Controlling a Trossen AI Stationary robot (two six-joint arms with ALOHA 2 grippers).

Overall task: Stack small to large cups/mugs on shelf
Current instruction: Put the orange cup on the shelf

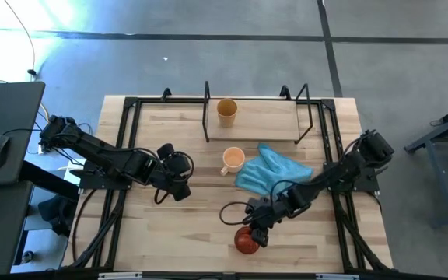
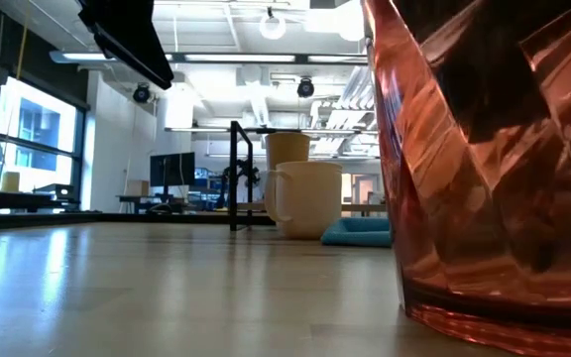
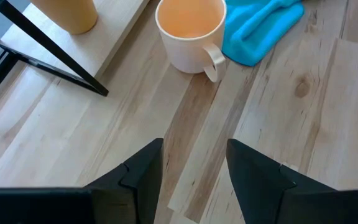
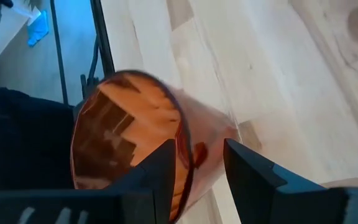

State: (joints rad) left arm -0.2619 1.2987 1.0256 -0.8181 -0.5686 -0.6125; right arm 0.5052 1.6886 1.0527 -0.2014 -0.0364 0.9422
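The mustard-yellow cup (image 1: 226,110) stands on the wooden board of the shelf (image 1: 267,118) at the table's far side. On the table in front of the shelf stands the light orange mug (image 1: 232,160), its mouth up and its handle (image 3: 214,63) toward the near side. At the near edge the red cup (image 1: 246,240) rests upright on its base (image 2: 504,322). My right gripper (image 4: 197,149) is open at its rim, one finger (image 4: 164,167) over the cup's inside, the other (image 4: 248,169) outside its wall. My left gripper (image 3: 194,146) hangs open above bare table, left of the mug. My right gripper comes slanting down from the table's right at the red cup's rim (image 4: 182,134), its fingers astride the wall; whether either finger touches the cup I cannot tell. The cup stands on the table.
A blue cloth (image 1: 274,172) lies crumpled right of the mug, between it and my right arm. The shelf's black rods (image 1: 206,113) stand at both ends of the board. Black frame rails (image 1: 121,148) run along the table's left and right sides.
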